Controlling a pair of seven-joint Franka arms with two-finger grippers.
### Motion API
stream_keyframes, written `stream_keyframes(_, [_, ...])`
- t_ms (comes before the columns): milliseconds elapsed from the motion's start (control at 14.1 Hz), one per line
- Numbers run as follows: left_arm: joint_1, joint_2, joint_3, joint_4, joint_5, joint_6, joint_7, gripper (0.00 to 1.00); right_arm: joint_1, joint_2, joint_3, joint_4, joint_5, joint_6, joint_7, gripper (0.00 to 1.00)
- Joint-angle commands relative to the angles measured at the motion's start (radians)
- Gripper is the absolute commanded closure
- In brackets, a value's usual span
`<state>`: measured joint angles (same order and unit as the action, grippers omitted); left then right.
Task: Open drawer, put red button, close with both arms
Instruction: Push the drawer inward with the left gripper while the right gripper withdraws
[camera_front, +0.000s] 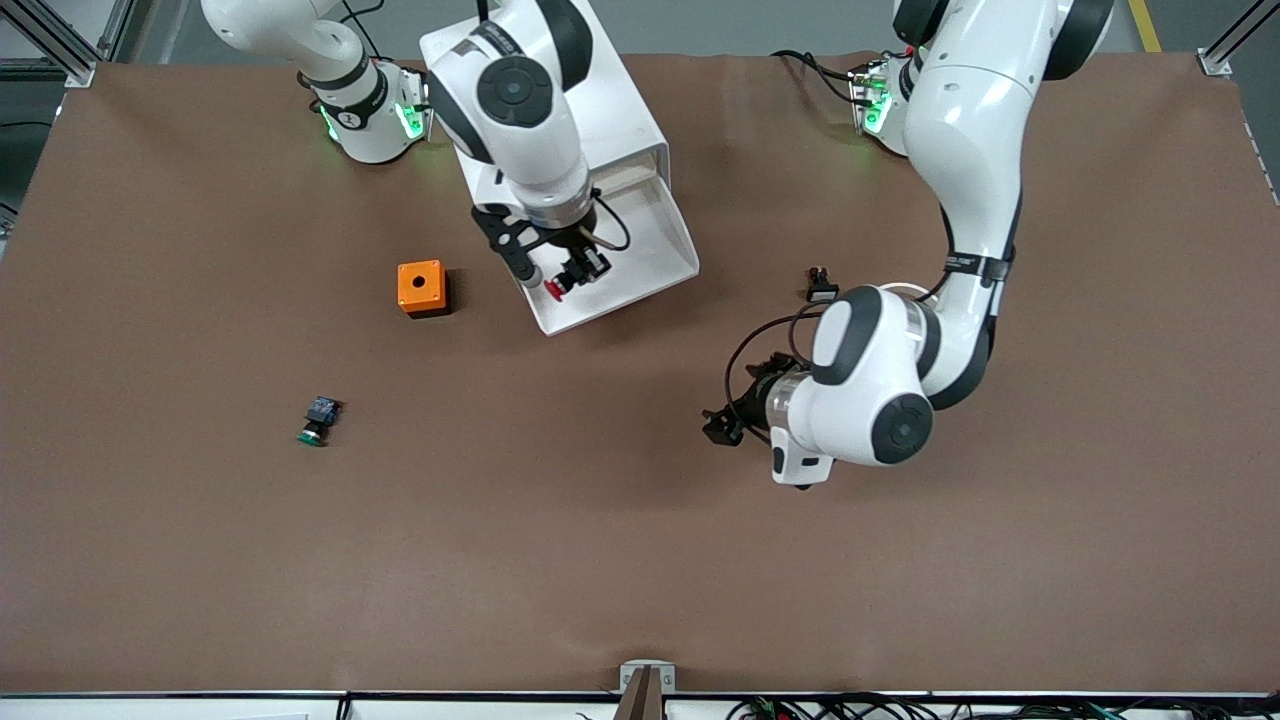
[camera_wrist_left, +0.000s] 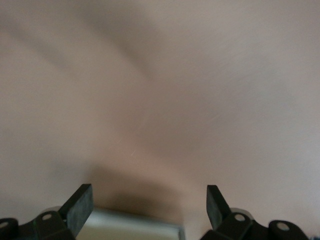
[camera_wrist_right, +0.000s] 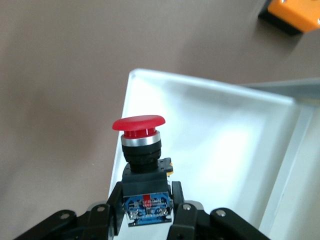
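Observation:
The top drawer (camera_front: 655, 225) stands pulled out of the white cabinet (camera_front: 625, 110) as an open white tray. My right gripper (camera_front: 575, 272) is shut on the red button (camera_front: 556, 289), over the drawer's front corner toward the right arm's end. In the right wrist view the fingers (camera_wrist_right: 177, 197) clamp the button's black-and-blue body, and the red cap (camera_wrist_right: 139, 123) sticks out over the tray's rim (camera_wrist_right: 131, 75). My left gripper (camera_front: 722, 428) is open and empty, well above bare table nearer the front camera than the drawer. Its fingers (camera_wrist_left: 80, 202) show brown cloth and a pale, grey-edged thing between them.
An orange box (camera_front: 421, 288) with a round hole sits beside the drawer toward the right arm's end, also in the right wrist view (camera_wrist_right: 295, 12). A green-capped button (camera_front: 318, 422) lies nearer the front camera. A small black part (camera_front: 821, 287) lies by the left arm.

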<state>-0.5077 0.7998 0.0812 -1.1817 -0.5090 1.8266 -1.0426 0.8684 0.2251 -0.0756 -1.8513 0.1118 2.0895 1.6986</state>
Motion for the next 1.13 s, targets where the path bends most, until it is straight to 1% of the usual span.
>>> stream_keyframes(0, [-0.049, -0.021, 0.005, -0.03, 0.127, 0.139, 0.027, 0.0, 0.05, 0.036, -0.013, 0.024, 0.022, -0.008, 0.052, 1.0])
stream_keyframes(142, [-0.078, -0.016, 0.005, -0.033, 0.202, 0.195, 0.027, 0.0, 0.076, 0.046, -0.013, 0.023, 0.023, -0.011, 0.062, 1.0])
stream_keyframes(283, [-0.113, -0.013, 0.005, -0.044, 0.289, 0.21, 0.007, 0.0, 0.105, 0.065, -0.012, 0.023, 0.023, -0.011, 0.084, 1.0])
stream_keyframes(566, [-0.158, -0.008, 0.005, -0.046, 0.362, 0.21, -0.037, 0.0, 0.141, 0.096, -0.013, 0.024, 0.025, -0.006, 0.093, 1.0])
stream_keyframes(637, [-0.175, -0.008, 0.006, -0.047, 0.362, 0.209, -0.059, 0.0, 0.139, 0.096, -0.012, 0.024, 0.025, -0.006, 0.082, 0.63])
stream_keyframes(708, [-0.187, -0.008, 0.005, -0.047, 0.363, 0.209, -0.092, 0.0, 0.135, 0.096, -0.012, 0.026, 0.025, -0.008, 0.081, 0.14])
stream_keyframes(778, [-0.199, -0.01, 0.005, -0.047, 0.363, 0.206, -0.112, 0.0, 0.135, 0.094, -0.013, 0.027, 0.023, -0.011, 0.079, 0.0])
stream_keyframes(849, [-0.209, -0.01, 0.005, -0.047, 0.365, 0.206, -0.109, 0.0, 0.132, 0.091, -0.015, 0.03, 0.022, -0.012, 0.063, 0.0])
stream_keyframes(991, [-0.236, -0.019, 0.003, -0.07, 0.365, 0.198, -0.108, 0.0, 0.123, 0.08, -0.021, 0.058, 0.019, -0.038, -0.044, 0.0])
stream_keyframes(1061, [-0.253, -0.025, 0.003, -0.09, 0.365, 0.198, -0.108, 0.0, 0.101, 0.076, -0.023, 0.096, 0.019, -0.104, -0.113, 0.0])
